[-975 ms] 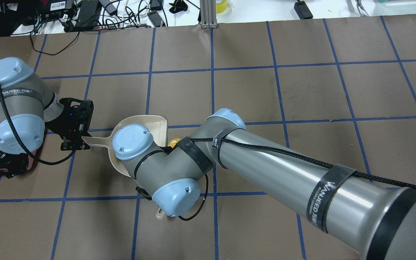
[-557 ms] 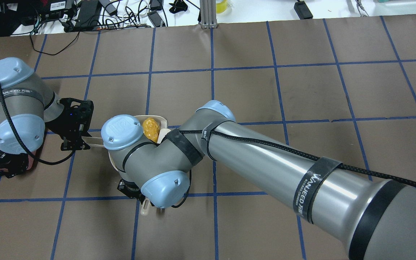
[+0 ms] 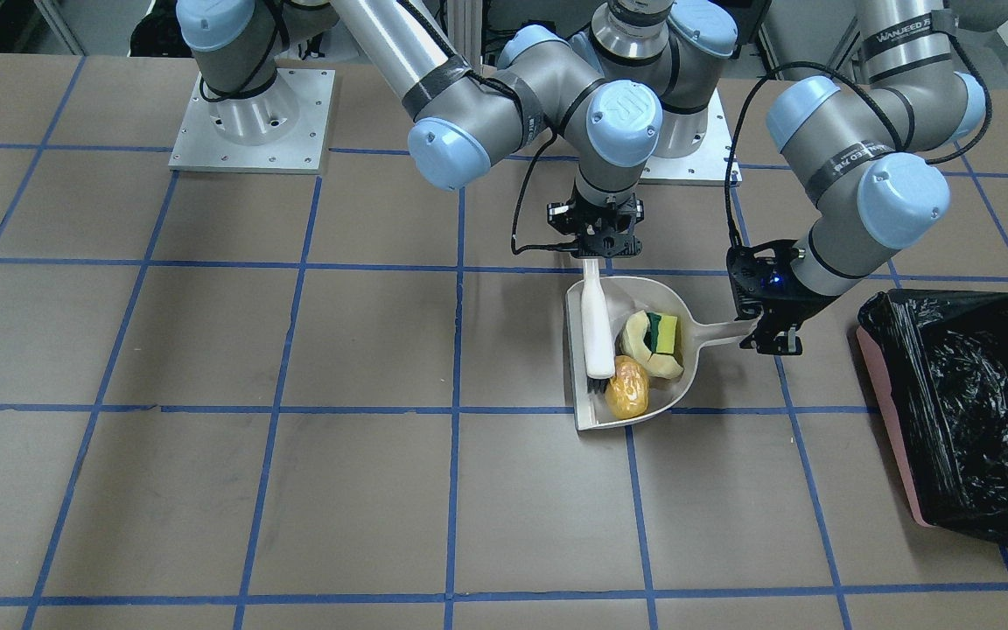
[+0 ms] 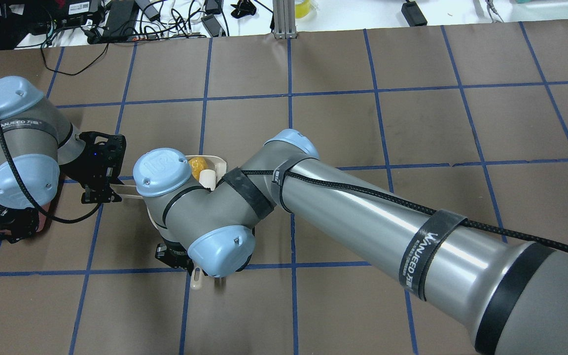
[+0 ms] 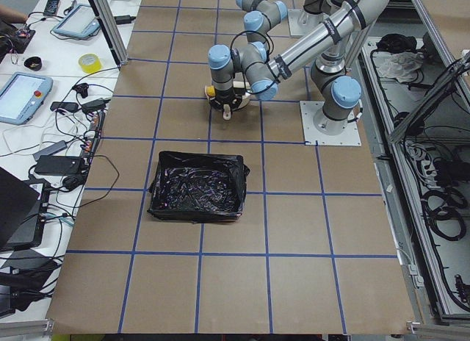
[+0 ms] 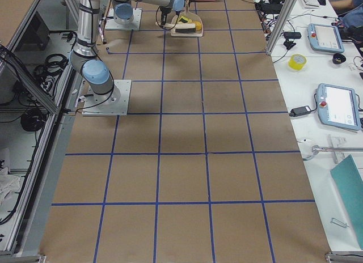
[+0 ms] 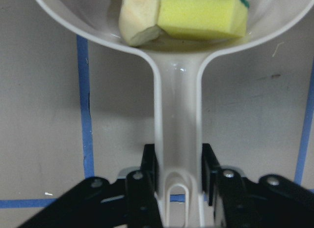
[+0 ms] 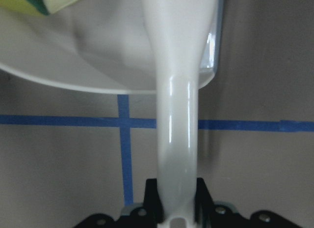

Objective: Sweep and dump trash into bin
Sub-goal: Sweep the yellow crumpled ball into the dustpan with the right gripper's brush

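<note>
The beige dustpan (image 3: 622, 302) lies flat on the table. In it are the golden-brown potato-like lump (image 3: 627, 387), the pale yellow rind slice (image 3: 637, 337) and the yellow-and-green sponge (image 3: 665, 331). My left gripper (image 3: 771, 337) is shut on the dustpan handle (image 7: 176, 139). My right gripper (image 3: 598, 245) is shut on the handle of the beige brush (image 3: 594, 324), whose black bristles touch the lump inside the pan. The pink bin (image 3: 885, 411) with its black bag stands on the table beyond my left gripper, apart from the pan. In the overhead view my right wrist hides most of the pan.
The table is brown paper with a blue tape grid. Both arm bases stand at the robot's edge of the table. Cables, power bricks and a tape roll lie on the white bench past the far edge.
My right arm has swung toward my left side. The brush has pushed the lump from the pan's mouth deeper into the pan. The left gripper and the dustpan have barely moved.
</note>
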